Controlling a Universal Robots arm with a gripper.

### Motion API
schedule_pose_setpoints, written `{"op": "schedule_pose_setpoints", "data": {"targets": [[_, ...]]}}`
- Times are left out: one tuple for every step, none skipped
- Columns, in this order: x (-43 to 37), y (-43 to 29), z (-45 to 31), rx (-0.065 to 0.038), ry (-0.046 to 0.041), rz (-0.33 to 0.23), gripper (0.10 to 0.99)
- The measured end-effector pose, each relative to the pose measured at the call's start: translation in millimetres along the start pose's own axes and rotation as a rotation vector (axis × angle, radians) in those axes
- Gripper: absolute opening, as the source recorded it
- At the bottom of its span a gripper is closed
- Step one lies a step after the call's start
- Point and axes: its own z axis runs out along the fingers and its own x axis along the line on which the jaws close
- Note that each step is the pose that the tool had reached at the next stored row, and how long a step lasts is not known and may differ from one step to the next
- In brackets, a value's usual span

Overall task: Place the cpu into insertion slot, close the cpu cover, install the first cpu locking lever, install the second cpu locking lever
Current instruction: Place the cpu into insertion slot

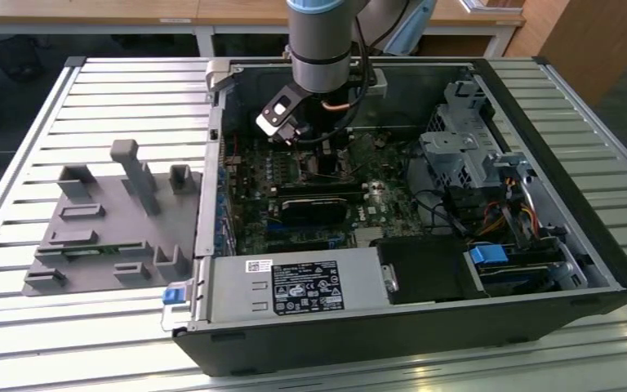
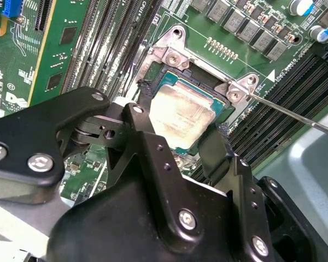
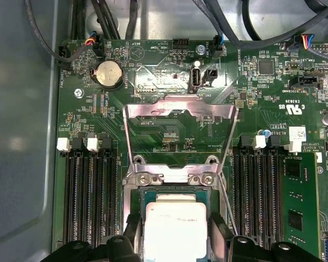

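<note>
gripper (image 2: pixel 175 131) is open around the cpu (image 2: pixel 180 112) at the insertion slot (image 2: pixel 199 81).

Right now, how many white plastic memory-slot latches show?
3 in the first wrist view: two latches together nearer the round silver battery, one across the metal socket. More may be hidden.

place: robotics lab | slatted metal bench (image 1: pixel 128 98) | opened computer case (image 1: pixel 401 339)

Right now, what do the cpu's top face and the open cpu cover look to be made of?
The cpu: likely a metal lid, matte pale silver, with a soft diffuse sheen. The cpu cover: apparently thin stamped steel, brighter bare finish, with sharp glints along its edges.
</note>
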Motion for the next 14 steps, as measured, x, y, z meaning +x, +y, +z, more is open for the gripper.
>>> {"op": "schedule_pose_setpoints", "data": {"targets": [[0.0,0.0,0.0,0.000,0.0000,0.000,0.612],[0.0,0.0,0.0,0.000,0.0000,0.000,0.612],[0.1,0.0,0.1,0.000,0.0002,0.000,0.612],[0.1,0.0,0.1,0.000,0.0003,0.000,0.612],[0.1,0.0,0.1,0.000,0.0003,0.000,0.612],[0.1,0.0,-0.3,0.000,0.0000,0.000,0.612],[0.1,0.1,-0.8,0.000,-0.0001,0.000,0.612],[0.1,0.1,-1.7,0.000,0.0000,0.000,0.612],[0.1,0.3,-2.9,0.000,0.0001,0.000,0.612],[0.1,0.4,-4.2,0.000,0.0002,0.000,0.612],[0.1,0.5,-5.5,0.000,0.0001,0.000,0.612],[0.1,0.6,-7.0,0.000,0.0001,0.000,0.612],[0.1,0.8,-8.7,0.000,0.0001,0.000,0.612],[0.1,0.9,-10.4,0.000,0.0001,0.000,0.612]]}}
